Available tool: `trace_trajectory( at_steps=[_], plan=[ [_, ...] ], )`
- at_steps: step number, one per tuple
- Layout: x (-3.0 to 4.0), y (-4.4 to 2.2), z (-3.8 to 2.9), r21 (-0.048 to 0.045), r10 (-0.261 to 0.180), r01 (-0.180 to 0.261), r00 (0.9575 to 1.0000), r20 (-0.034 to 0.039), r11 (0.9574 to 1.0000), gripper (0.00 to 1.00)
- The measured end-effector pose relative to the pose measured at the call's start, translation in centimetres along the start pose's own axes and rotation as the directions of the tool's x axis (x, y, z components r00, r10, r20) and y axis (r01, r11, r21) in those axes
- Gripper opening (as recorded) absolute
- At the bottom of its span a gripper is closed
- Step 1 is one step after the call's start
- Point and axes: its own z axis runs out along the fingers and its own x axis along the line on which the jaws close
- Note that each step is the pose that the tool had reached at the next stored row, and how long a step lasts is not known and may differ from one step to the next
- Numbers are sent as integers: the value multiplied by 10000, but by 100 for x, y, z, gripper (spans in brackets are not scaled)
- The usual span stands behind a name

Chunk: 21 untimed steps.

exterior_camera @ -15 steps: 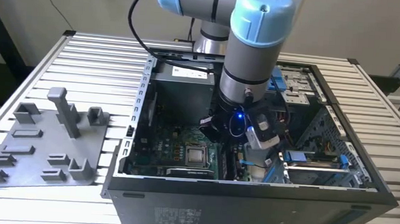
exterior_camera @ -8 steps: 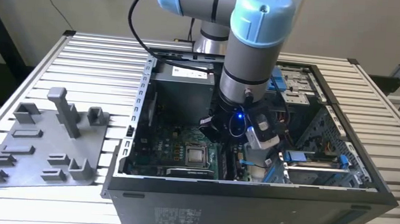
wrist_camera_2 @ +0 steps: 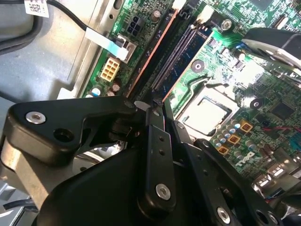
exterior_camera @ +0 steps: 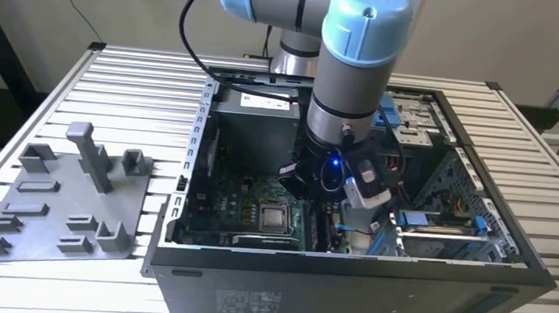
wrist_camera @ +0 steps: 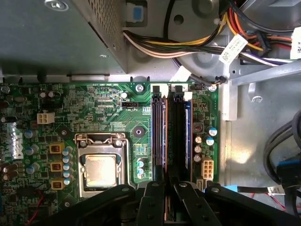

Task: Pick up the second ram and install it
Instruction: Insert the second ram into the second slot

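The second ram (wrist_camera: 175, 136) is a long dark stick standing on edge along the black slot of the green motherboard (wrist_camera: 94, 99), and in the second wrist view the second ram (wrist_camera_2: 175, 55) runs up to my fingertips. My gripper (wrist_camera: 169, 186) is shut on its near end, and my gripper (wrist_camera_2: 160, 107) has its black fingers (wrist_camera_2: 154, 141) pressed close together. Another stick (wrist_camera: 161, 136) with a copper-coloured edge sits in the neighbouring slot. In the exterior view the arm's wrist (exterior_camera: 333, 168) reaches down into the open computer case (exterior_camera: 349, 294).
The processor socket (wrist_camera: 101, 169) lies beside the memory slots. A metal power supply (wrist_camera: 56, 37) and bundled cables (wrist_camera: 188, 47) sit past the slots' far ends. On the slatted table at the exterior view's left lies a grey tray with upright posts (exterior_camera: 59, 207).
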Motion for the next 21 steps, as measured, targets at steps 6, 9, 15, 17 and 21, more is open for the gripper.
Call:
trace_trajectory(
  at_steps=[6, 9, 15, 17, 21],
  plan=[
    [-17, 1, 10, -8, -152, 152, 9999, 0, 9999, 14],
    [-18, 0, 54, -12, -155, 155, 9999, -1, 9999, 14],
    [-18, 0, 81, -11, -155, 155, 9999, -2, 9999, 14],
    [-18, 0, 83, -11, -155, 155, 9999, -2, 9999, 14],
    [-17, 0, 88, -12, -155, 155, 9999, -2, 9999, 14]
  ],
)
